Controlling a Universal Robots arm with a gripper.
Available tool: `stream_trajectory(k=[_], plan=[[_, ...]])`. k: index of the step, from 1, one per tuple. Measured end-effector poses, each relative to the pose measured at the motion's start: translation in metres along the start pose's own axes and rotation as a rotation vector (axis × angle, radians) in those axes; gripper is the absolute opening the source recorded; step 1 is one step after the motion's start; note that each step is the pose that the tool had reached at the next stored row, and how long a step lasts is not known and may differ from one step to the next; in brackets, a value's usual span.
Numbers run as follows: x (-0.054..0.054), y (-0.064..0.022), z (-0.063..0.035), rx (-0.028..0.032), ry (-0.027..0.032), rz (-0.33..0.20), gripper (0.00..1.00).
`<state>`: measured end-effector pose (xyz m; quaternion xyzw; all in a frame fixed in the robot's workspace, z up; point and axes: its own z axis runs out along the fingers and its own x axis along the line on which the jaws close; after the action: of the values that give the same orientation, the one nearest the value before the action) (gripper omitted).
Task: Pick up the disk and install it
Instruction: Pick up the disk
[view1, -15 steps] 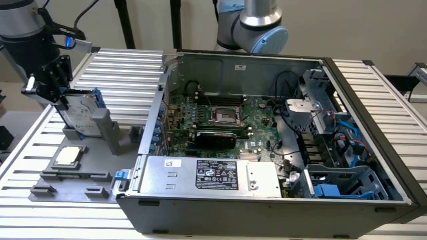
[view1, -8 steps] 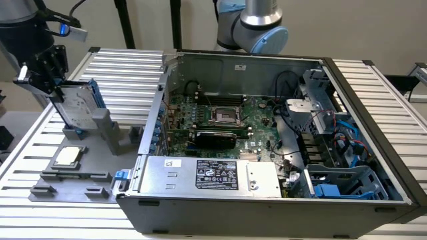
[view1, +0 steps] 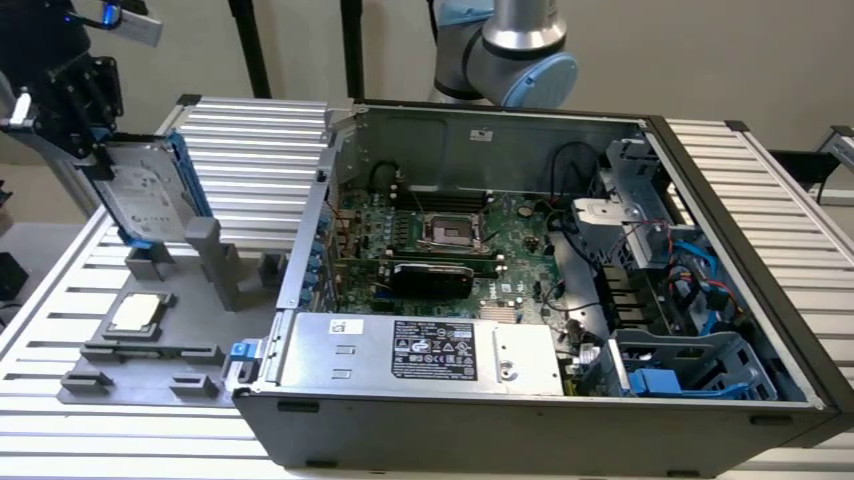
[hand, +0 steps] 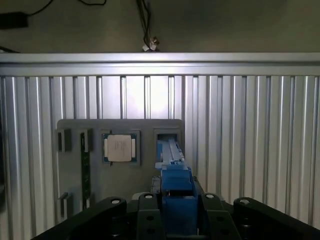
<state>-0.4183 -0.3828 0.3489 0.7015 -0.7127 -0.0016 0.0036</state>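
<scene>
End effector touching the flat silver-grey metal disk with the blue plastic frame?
Touching. Wrist view: the end effector clamps the disk from both sides, with no gap. Exterior view shows the disk hanging from it.

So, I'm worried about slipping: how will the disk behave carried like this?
The disk looks like a rigid metal slab, so it likely won't flex. Hanging upright from one end in the end effector, it is probably dense and could pivot. Its blue frame looks like smooth plastic, perhaps slippery.
</scene>
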Motion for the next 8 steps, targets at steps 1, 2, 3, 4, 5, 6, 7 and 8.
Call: stream_trajectory(k=[1, 2, 3, 4, 5, 6, 7, 8], plan=[[0.000, -0.0006, -0.0045, 0.0001, 0.0000, 0.000, 0.33], [0.000, -0.0014, -0.0090, -0.0001, 0.0001, 0.000, 0.33], [0.000, -0.0027, -0.0138, 0.0000, 0.0000, 0.000, 0.33], [0.000, -0.0044, -0.0183, 0.0000, 0.0000, 0.000, 0.33], [0.000, -0.0065, -0.0229, -0.0001, 0.0001, 0.000, 0.33], [0.000, -0.0089, -0.0274, 0.0001, 0.0000, 0.000, 0.33], [0.000, -0.0118, -0.0320, 0.0000, -0.0001, 0.000, 0.33], [0.000, -0.0156, -0.0366, -0.0001, -0.0007, -0.001, 0.33]])
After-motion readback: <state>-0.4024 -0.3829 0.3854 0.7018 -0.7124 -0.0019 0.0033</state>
